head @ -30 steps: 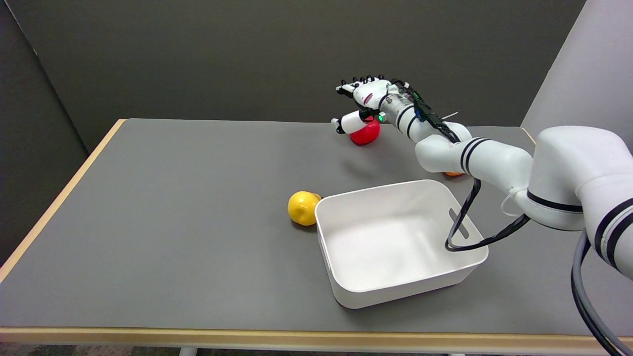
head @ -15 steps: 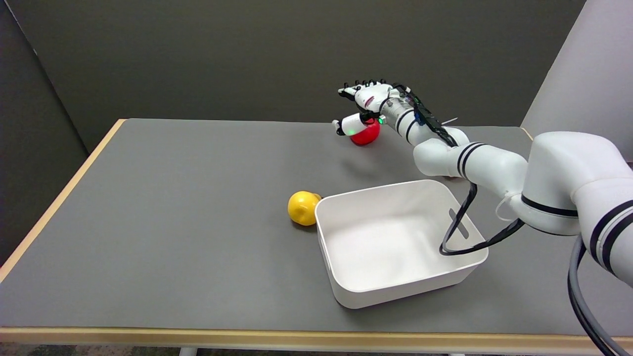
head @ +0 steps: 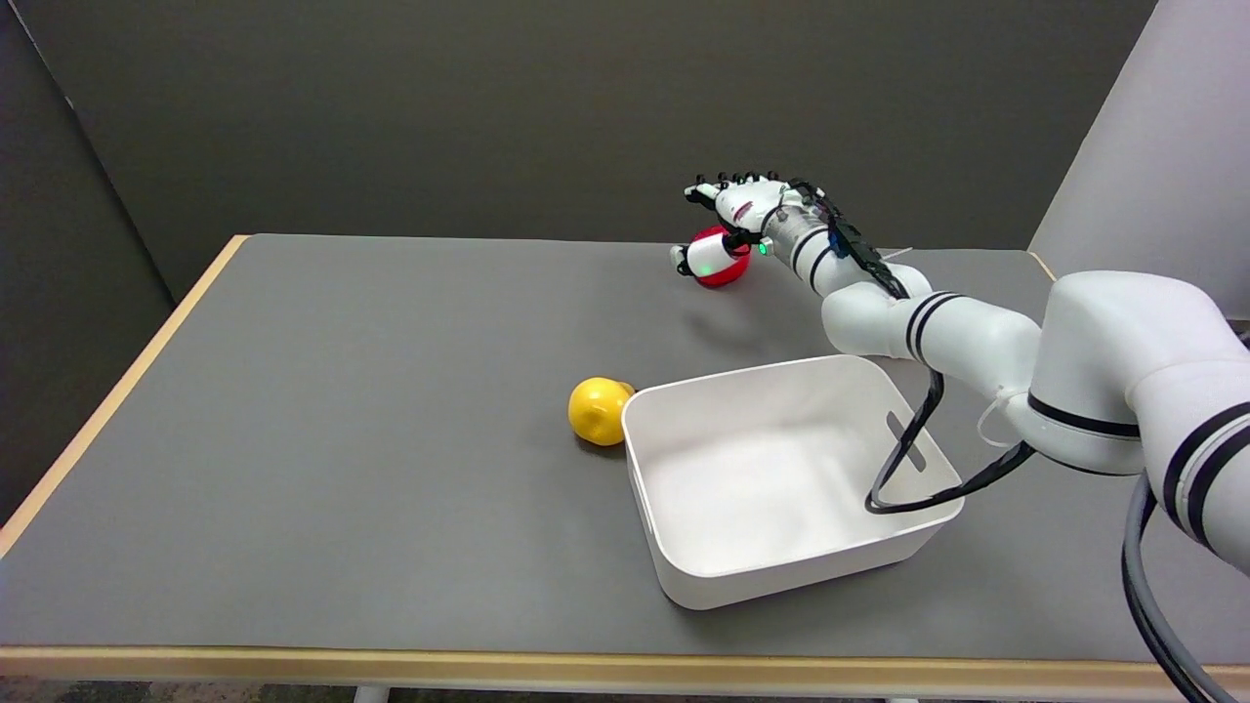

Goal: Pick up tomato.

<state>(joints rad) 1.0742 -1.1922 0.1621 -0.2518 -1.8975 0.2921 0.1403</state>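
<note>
The tomato (head: 724, 268) was seen at the table's (head: 342, 391) far side, under the right hand (head: 744, 210), whose fingers were spread, gripping nothing. Judged light, smooth and roll-prone, it would best be cupped around its widest part.

Right hand (head: 734, 217) sits over the tomato (head: 721, 265) near the table's (head: 342, 410) far edge, fingers apart, thumb across its front; grip unclear. Yellow fruit (head: 599, 410) touches the white bin's (head: 684, 547) left wall, mid-table.
</note>
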